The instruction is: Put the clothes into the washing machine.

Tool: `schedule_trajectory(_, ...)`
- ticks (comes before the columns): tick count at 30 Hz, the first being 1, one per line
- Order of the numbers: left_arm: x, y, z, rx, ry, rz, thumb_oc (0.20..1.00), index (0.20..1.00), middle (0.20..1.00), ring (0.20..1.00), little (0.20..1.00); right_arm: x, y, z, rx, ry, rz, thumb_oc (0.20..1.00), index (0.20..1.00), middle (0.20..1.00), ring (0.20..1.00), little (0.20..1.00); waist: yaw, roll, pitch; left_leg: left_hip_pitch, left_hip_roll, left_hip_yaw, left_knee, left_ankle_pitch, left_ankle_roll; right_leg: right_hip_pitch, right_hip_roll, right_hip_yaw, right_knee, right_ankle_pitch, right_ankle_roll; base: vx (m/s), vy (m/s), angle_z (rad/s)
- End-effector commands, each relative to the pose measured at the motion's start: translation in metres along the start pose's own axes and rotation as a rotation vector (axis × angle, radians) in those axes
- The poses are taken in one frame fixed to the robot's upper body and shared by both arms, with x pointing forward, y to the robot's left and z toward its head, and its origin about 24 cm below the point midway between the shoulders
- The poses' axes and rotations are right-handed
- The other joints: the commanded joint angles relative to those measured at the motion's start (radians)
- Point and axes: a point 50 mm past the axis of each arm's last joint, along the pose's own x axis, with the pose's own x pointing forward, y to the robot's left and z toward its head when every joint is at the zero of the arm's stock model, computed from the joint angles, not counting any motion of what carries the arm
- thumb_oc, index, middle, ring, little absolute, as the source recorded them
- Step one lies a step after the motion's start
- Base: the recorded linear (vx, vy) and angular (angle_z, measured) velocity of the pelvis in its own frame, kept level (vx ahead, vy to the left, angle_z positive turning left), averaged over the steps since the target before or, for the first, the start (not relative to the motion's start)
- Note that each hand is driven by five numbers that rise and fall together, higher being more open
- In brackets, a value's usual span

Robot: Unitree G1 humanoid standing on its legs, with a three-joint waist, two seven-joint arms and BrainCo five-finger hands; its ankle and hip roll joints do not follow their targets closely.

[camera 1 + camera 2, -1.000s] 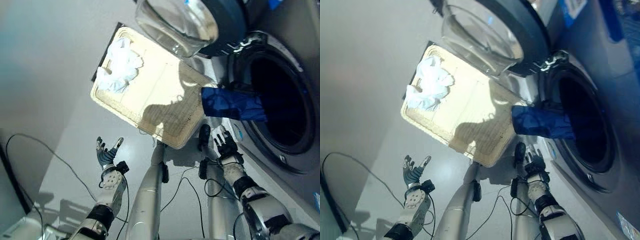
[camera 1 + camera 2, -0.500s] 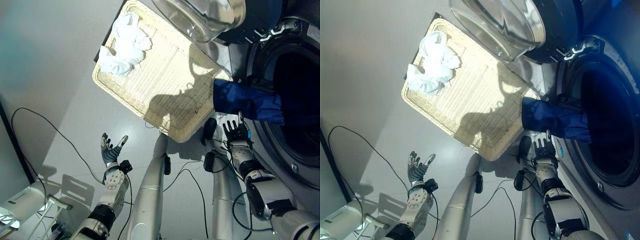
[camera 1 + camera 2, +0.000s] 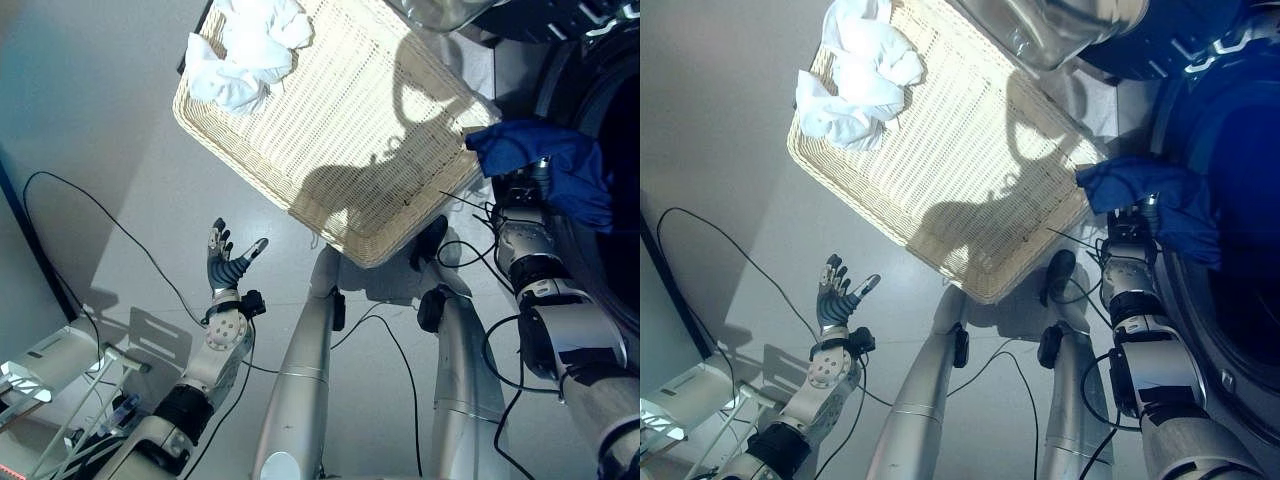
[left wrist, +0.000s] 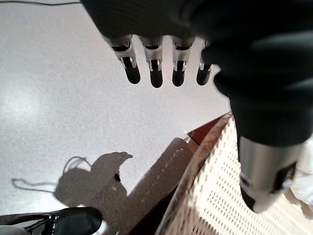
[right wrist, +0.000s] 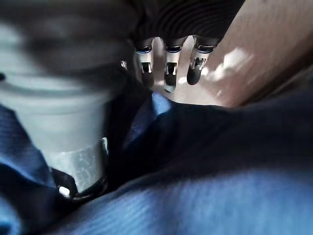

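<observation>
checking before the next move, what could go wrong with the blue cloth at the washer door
The blue cloth hangs over the washing machine opening's edge, partly outside, so it may slide to the floor. The right hand has straight fingers against it, not a grasp, so a push may bunch it. White clothes remain in the wicker basket; the left hand is open over the floor.

Basket (image 3: 340,130): pale woven wicker, rough and matt. White cloth (image 3: 245,50) crumpled and soft; blue garment (image 3: 545,160) smooth fabric. Floor (image 3: 90,120): grey, smooth, slightly glossy.

No legible text or labels anywhere.
</observation>
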Motion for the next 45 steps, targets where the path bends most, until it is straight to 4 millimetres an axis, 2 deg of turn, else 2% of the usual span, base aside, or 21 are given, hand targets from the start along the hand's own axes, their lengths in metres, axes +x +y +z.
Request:
schedule_trajectory(1,-0.002,0.007,0.007,-0.027,-0.036,0.041,1.0,1.0,1.0,1.0,1.0,0.001,0.014,0.045,0.026,-0.22,0.079,1.0,1.0,1.0,1.0,1.0,-0.012,0.105,-0.006,-0.016,-0.084,0.034,0.076,-0.087,0.039,0.051,0.026,0.024,-0.167,0.139,0.124,-0.01,-0.008,0.03)
schedule_trajectory(4,-0.002,0.01,0.008,-0.025,-0.04,0.042,1.0,1.0,1.0,1.0,1.0,0.0,0.016,0.049,0.049,-0.24,0.101,1.0,1.0,1.0,1.0,1.0,-0.014,0.103,-0.006,-0.016,-0.083,0.035,0.075,-0.088,0.039,0.052,0.025,0.024,-0.168,0.139,0.124,0.0,0.0,0.0)
schedule_trajectory(5,-0.003,0.016,0.009,-0.024,-0.049,0.041,1.0,1.0,1.0,1.0,1.0,-0.002,0.021,0.061,0.079,-0.288,0.156,1.0,1.0,1.0,1.0,1.0,-0.019,0.098,-0.006,-0.012,-0.082,0.04,0.077,-0.092,0.04,0.055,0.023,0.023,-0.171,0.142,0.126,0.0,0.0,0.0)
schedule_trajectory(10,-0.003,0.018,0.01,-0.023,-0.053,0.04,1.0,1.0,1.0,1.0,1.0,-0.003,0.023,0.065,0.084,-0.304,0.166,1.0,1.0,1.0,1.0,1.0,-0.021,0.096,-0.006,-0.009,-0.082,0.042,0.077,-0.094,0.04,0.058,0.023,0.022,-0.174,0.143,0.127,0.0,0.0,0.0)
schedule_trajectory(11,-0.002,0.024,0.012,-0.024,-0.056,0.038,1.0,1.0,1.0,1.0,1.0,-0.005,0.025,0.074,0.109,-0.326,0.197,1.0,1.0,1.0,1.0,1.0,-0.03,0.088,-0.006,-0.001,-0.079,0.048,0.079,-0.098,0.04,0.067,0.021,0.021,-0.181,0.15,0.13,0.0,0.0,0.0)
schedule_trajectory(12,-0.002,0.024,0.012,-0.024,-0.056,0.038,1.0,1.0,1.0,1.0,1.0,-0.005,0.025,0.074,0.109,-0.326,0.197,1.0,1.0,1.0,1.0,1.0,-0.03,0.088,-0.006,-0.001,-0.079,0.048,0.079,-0.098,0.04,0.067,0.021,0.021,-0.181,0.15,0.13,-0.07,-0.024,0.01)
schedule_trajectory(13,-0.003,0.031,0.012,-0.014,-0.057,0.035,1.0,1.0,1.0,1.0,1.0,-0.01,0.024,0.082,0.156,-0.344,0.23,1.0,1.0,1.0,1.0,1.0,-0.044,0.072,-0.006,0.019,-0.074,0.06,0.077,-0.1,0.039,0.091,0.025,0.02,-0.201,0.16,0.131,-0.07,-0.03,0.01)
schedule_trajectory(15,-0.005,0.035,0.012,-0.013,-0.063,0.036,1.0,1.0,1.0,1.0,1.0,-0.02,0.021,0.084,0.201,-0.362,0.257,1.0,1.0,1.0,1.0,1.0,-0.061,0.055,-0.006,0.041,-0.071,0.069,0.069,-0.102,0.039,0.117,0.033,0.019,-0.225,0.168,0.132,-0.07,-0.04,-0.04)
schedule_trajectory(19,-0.008,0.044,0.012,0.002,-0.07,0.045,1.0,1.0,1.0,1.0,1.0,-0.04,0.0,0.09,0.273,-0.422,0.193,1.0,1.0,1.0,1.0,1.0,-0.089,0.022,-0.006,0.082,-0.063,0.087,0.059,-0.107,0.039,0.165,0.044,0.022,-0.262,0.185,0.136,-0.05,-0.02,-0.06)
schedule_trajectory(20,-0.008,0.049,0.012,0.004,-0.071,0.052,1.0,1.0,1.0,1.0,1.0,-0.046,-0.009,0.097,0.274,-0.448,0.158,1.0,1.0,1.0,1.0,1.0,-0.1,0.009,-0.006,0.1,-0.062,0.094,0.054,-0.109,0.039,0.184,0.05,0.024,-0.278,0.193,0.138,-0.05,-0.006,-0.06)
schedule_trajectory(27,-0.011,0.061,0.008,0.019,-0.058,0.069,1.0,1.0,1.0,1.0,1.0,-0.065,-0.031,0.127,0.214,-0.578,0.115,1.0,1.0,1.0,1.0,1.0,-0.137,-0.037,-0.006,0.163,-0.054,0.12,0.038,-0.115,0.037,0.259,0.06,0.025,-0.35,0.229,0.148,-0.04,-0.001,-0.18)
schedule_trajectory(28,-0.011,0.062,0.008,0.02,-0.058,0.071,1.0,1.0,1.0,1.0,1.0,-0.066,-0.031,0.129,0.201,-0.583,0.112,1.0,1.0,1.0,1.0,1.0,-0.139,-0.039,-0.006,0.167,-0.054,0.121,0.036,-0.115,0.036,0.263,0.06,0.026,-0.354,0.23,0.149,-0.04,0.01,-0.21)
schedule_trajectory(30,-0.009,0.067,0.006,0.021,-0.048,0.079,1.0,1.0,1.0,1.0,1.0,-0.069,-0.032,0.145,0.117,-0.648,0.073,1.0,1.0,1.0,1.0,1.0,-0.147,-0.053,-0.006,0.196,-0.053,0.131,0.022,-0.116,0.032,0.295,0.063,0.026,-0.379,0.242,0.155,-0.05,0.019,-0.19)
schedule_trajectory(34,-0.006,0.069,0.005,0.017,-0.042,0.086,1.0,1.0,1.0,1.0,1.0,-0.074,-0.036,0.162,0.102,-0.757,0.036,1.0,1.0,1.0,1.0,1.0,-0.151,-0.061,-0.006,0.212,-0.055,0.132,0.02,-0.119,0.029,0.314,0.067,0.028,-0.384,0.243,0.158,-0.02,0.003,-0.09)
schedule_trajectory(36,-0.005,0.068,0.004,0.016,-0.036,0.087,1.0,1.0,1.0,1.0,1.0,-0.076,-0.042,0.164,0.137,-0.78,-0.002,1.0,1.0,1.0,1.0,1.0,-0.153,-0.062,-0.006,0.215,-0.056,0.131,0.023,-0.121,0.028,0.318,0.066,0.028,-0.382,0.241,0.159,0.0,-0.002,-0.05)
schedule_trajectory(38,-0.004,0.065,0.001,0.018,-0.032,0.081,1.0,1.0,1.0,1.0,1.0,-0.076,-0.06,0.156,0.258,-0.748,-0.09,1.0,1.0,1.0,1.0,1.0,-0.154,-0.059,-0.006,0.22,-0.059,0.127,0.027,-0.125,0.028,0.326,0.065,0.028,-0.378,0.235,0.158,0.0,0.001,-0.02)
schedule_trajectory(40,-0.003,0.058,0.001,0.017,-0.033,0.073,1.0,1.0,1.0,1.0,1.0,-0.073,-0.079,0.131,0.325,-0.6,-0.251,1.0,1.0,1.0,1.0,1.0,-0.149,-0.051,-0.006,0.219,-0.065,0.119,0.031,-0.125,0.031,0.326,0.064,0.029,-0.37,0.23,0.154,0.0,0.0,0.0)
schedule_trajectory(41,-0.003,0.057,0.001,0.017,-0.034,0.073,1.0,1.0,1.0,1.0,1.0,-0.072,-0.083,0.125,0.322,-0.543,-0.276,1.0,1.0,1.0,1.0,1.0,-0.148,-0.05,-0.006,0.22,-0.066,0.117,0.03,-0.125,0.032,0.327,0.064,0.029,-0.369,0.228,0.153,0.0,0.0,0.0)
schedule_trajectory(43,-0.002,0.054,0.004,0.021,-0.048,0.072,1.0,1.0,1.0,1.0,1.0,-0.066,-0.094,0.099,0.258,-0.342,-0.325,1.0,1.0,1.0,1.0,1.0,-0.139,-0.044,-0.006,0.212,-0.067,0.117,0.029,-0.119,0.036,0.319,0.061,0.024,-0.363,0.227,0.149,0.0,0.0,0.0)
schedule_trajectory(45,-0.002,0.053,0.006,0.026,-0.061,0.074,1.0,1.0,1.0,1.0,1.0,-0.064,-0.095,0.09,0.21,-0.269,-0.311,1.0,1.0,1.0,1.0,1.0,-0.136,-0.042,-0.006,0.21,-0.067,0.115,0.027,-0.114,0.036,0.317,0.061,0.023,-0.36,0.228,0.147,0.0,-0.011,0.05)
